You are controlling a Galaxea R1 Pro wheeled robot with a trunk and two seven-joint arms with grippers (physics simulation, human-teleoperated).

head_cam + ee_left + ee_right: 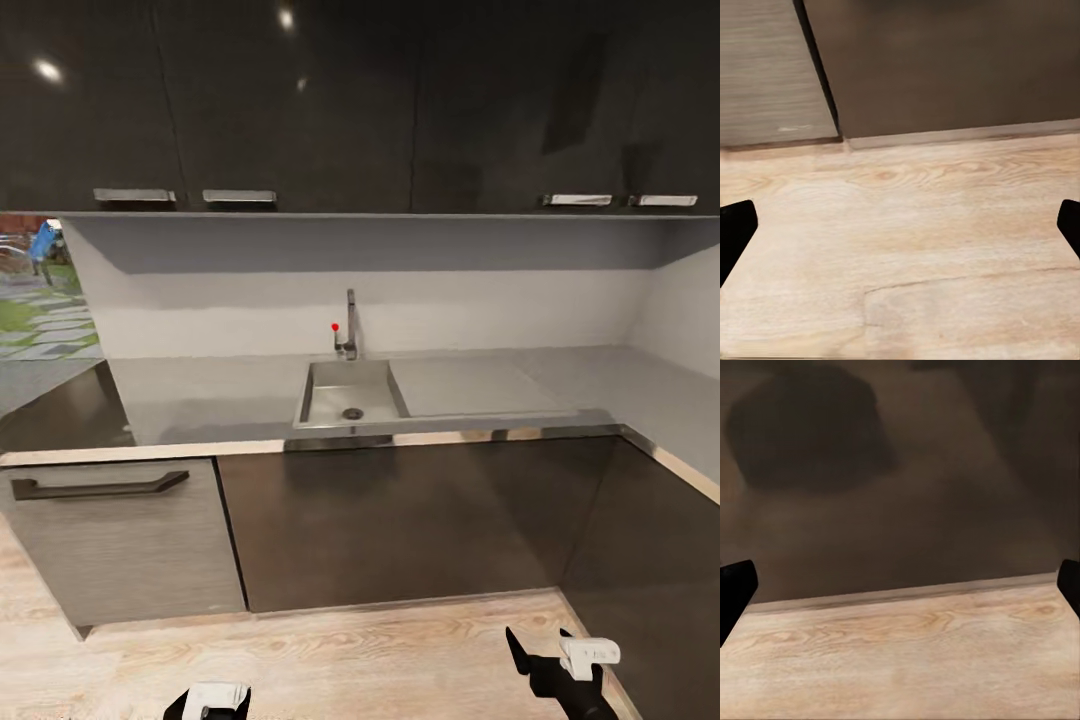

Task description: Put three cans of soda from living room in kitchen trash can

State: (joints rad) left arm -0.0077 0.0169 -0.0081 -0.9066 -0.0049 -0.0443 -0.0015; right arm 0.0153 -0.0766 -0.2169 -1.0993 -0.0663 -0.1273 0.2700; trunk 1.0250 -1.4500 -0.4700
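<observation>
light wood floor (380, 660), dark kitchen cabinets (400, 520), steel sink (350, 392)

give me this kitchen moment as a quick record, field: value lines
room: kitchen, dark cabinets, grey countertop
sink: steel sink set in the countertop, tap behind it
floor: light wood floor
left gripper: open, empty, low over the floor
right gripper: open, empty, facing a cabinet base
cans: none in sight
trash can: none in sight
</observation>
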